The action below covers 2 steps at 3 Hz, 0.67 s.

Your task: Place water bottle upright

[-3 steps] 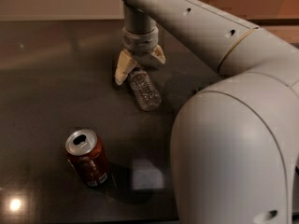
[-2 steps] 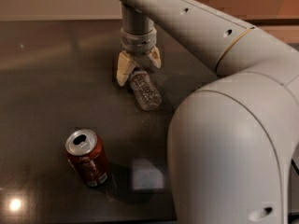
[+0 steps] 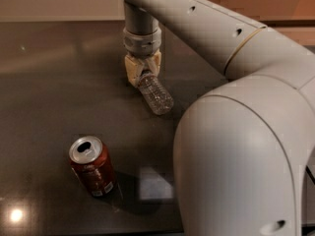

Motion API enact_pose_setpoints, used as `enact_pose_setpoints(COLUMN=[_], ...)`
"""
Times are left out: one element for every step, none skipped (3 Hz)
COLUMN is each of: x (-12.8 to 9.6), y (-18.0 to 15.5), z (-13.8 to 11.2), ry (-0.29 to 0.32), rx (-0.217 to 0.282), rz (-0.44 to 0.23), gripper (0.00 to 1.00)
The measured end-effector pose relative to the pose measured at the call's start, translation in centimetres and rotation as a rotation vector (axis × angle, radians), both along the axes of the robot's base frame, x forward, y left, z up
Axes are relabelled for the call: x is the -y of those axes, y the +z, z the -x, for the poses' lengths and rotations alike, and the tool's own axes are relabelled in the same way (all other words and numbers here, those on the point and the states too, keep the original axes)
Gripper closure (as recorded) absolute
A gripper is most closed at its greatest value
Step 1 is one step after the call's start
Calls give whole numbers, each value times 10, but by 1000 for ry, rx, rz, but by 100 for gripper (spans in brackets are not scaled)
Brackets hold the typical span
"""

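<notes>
The water bottle [image 3: 155, 95] is a small clear ribbed plastic bottle, tilted with its base pointing toward the lower right and its cap end up inside my gripper. My gripper [image 3: 142, 71] hangs straight down from the wrist at the upper middle, its cream fingers [image 3: 132, 69] closed around the bottle's neck end. The cap and label band are hidden by the fingers. The bottle's base is near or on the dark tabletop [image 3: 59, 97]; I cannot tell if it touches.
A brown-red soda can [image 3: 93, 165] stands upright and open at the lower left. My large grey arm and body [image 3: 241, 146] fill the right half of the view. A wall edge runs along the table's far side.
The fingers have closed in on the bottle's neck end, and the gripper with the bottle has shifted slightly. The can has not moved.
</notes>
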State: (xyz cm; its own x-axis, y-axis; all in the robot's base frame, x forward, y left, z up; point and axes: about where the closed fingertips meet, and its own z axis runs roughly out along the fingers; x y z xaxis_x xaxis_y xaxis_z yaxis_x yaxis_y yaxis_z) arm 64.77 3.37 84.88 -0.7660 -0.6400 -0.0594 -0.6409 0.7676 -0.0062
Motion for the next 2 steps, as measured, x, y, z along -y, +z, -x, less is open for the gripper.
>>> enact_pose_setpoints(x=[8, 13], y=[25, 68], z=[14, 18], ry=[127, 275], rx=[43, 217], rz=[-71, -184], gripper=[100, 100])
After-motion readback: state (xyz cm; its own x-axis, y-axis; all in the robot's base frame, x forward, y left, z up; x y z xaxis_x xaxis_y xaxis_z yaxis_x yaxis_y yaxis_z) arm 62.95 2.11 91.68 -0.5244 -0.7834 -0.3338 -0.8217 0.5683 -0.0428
